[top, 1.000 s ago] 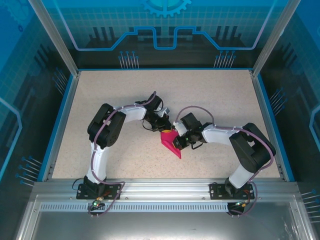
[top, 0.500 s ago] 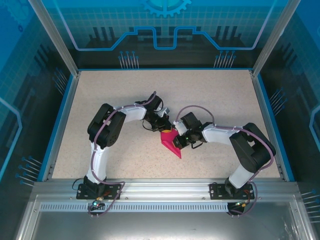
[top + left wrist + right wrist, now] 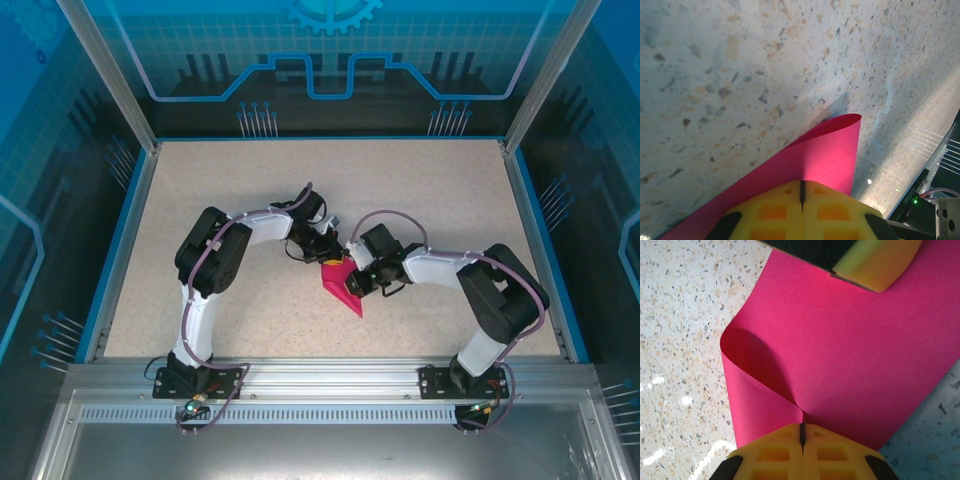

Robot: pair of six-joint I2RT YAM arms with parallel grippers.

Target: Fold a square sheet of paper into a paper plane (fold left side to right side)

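Fold in progress, just below centre of the top view: the thin magenta-pink sheet of paper (image 3: pixel 343 285) curled above the speckled tabletop (image 3: pixel 250 180). The left gripper (image 3: pixel 802 197) and right gripper (image 3: pixel 802 434) each pinched it, jaws closed. The next move probably called for aligning the edges and pressing the crease.

No words, numbers or brand marks can be read on anything here. The nearest thing to a sign is a pale blue gear emblem (image 3: pixel 333 12) at twelve o'clock on the back wall panel (image 3: pixel 420 50), cut off by the top edge, with circuit-like lines (image 3: pixel 330 80) beneath it.
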